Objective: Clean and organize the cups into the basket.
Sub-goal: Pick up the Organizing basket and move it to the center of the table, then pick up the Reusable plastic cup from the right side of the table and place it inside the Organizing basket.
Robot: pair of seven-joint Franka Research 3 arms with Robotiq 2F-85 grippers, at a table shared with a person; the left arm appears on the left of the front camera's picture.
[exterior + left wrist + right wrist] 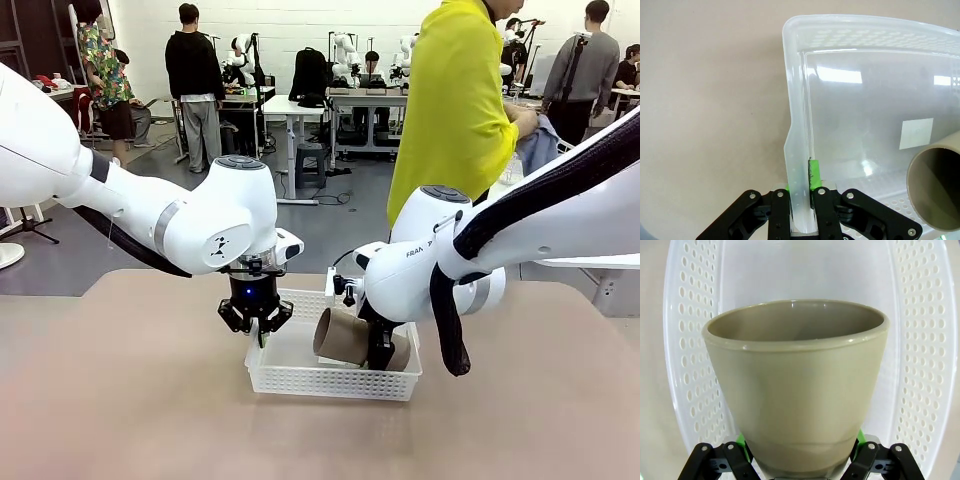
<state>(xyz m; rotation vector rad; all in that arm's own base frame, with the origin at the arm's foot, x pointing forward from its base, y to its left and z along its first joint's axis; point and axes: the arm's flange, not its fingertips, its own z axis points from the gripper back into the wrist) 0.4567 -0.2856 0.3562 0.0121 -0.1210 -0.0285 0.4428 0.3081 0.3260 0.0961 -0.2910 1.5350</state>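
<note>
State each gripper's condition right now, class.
Left gripper: shut on the basket wall.
Right gripper: straddles the taupe cup; gripping or loose cannot be told.

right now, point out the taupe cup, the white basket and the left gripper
taupe cup (348, 338), front view, on its side wall
white basket (330, 382), front view, on its near perforated wall
left gripper (262, 335), front view, between its fingers, clamped on the basket's end wall

Beyond the beige table (120, 400), a grey floor (330, 225) runs back to a plain white wall (290, 25), where white desks (300, 105) stand in even light, a black backpack (310, 75) on one.
</note>
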